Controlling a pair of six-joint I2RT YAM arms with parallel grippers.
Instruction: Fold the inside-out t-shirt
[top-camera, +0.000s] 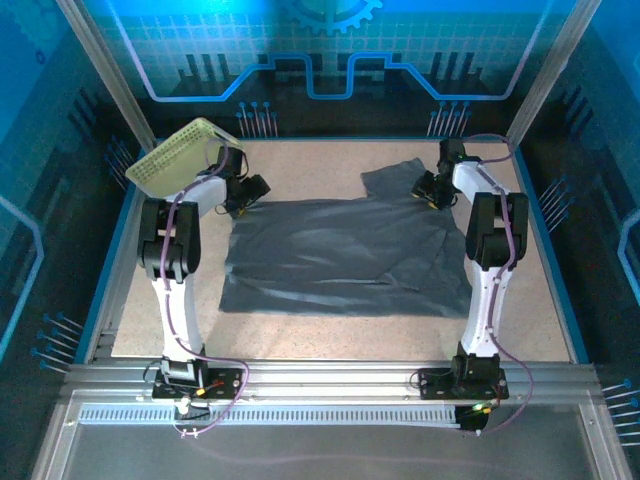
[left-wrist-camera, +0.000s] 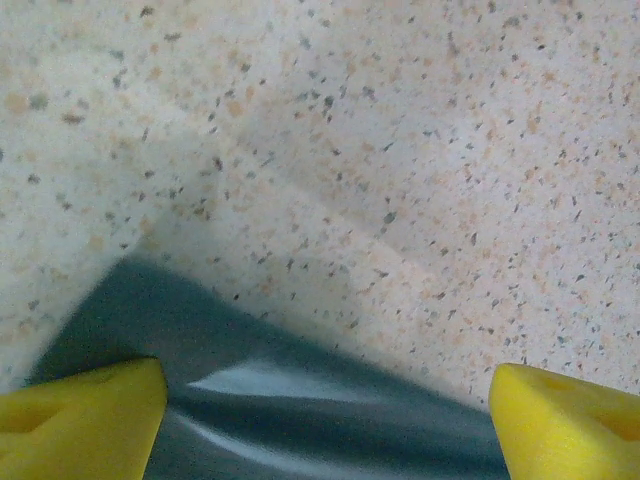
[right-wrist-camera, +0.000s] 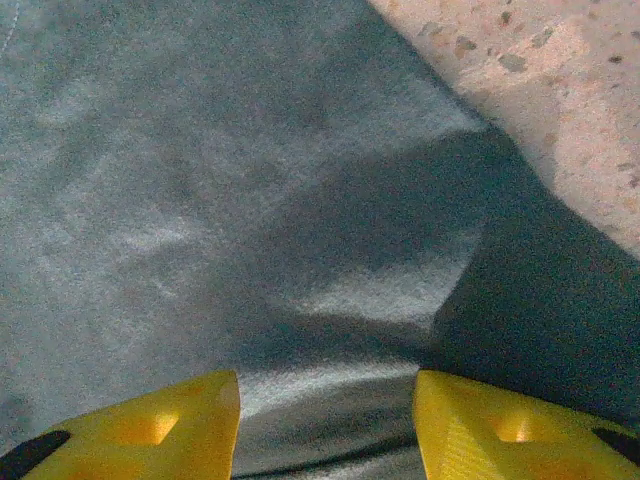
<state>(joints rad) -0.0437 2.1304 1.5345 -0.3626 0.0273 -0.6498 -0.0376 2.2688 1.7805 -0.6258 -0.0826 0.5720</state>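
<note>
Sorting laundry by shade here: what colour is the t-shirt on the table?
The t-shirt is plain dark slate grey, no pattern; the top view shows it best.

Robotics lab cell: aluminium-profile frame (top-camera: 330, 378), blue circuit-print wall panels (top-camera: 330, 60), speckled worktable (top-camera: 330, 335) inside the enclosure.

We log left arm (top-camera: 170, 240) and right arm (top-camera: 495, 240) both reaching forward, elbows up, wrists pitched down. Left end effector (top-camera: 247, 192) sits low, yellow fingers (left-wrist-camera: 80, 412) spread wide. Right end effector (top-camera: 428, 188) low too, its fingers (right-wrist-camera: 500, 432) apart, narrower gap.
</note>
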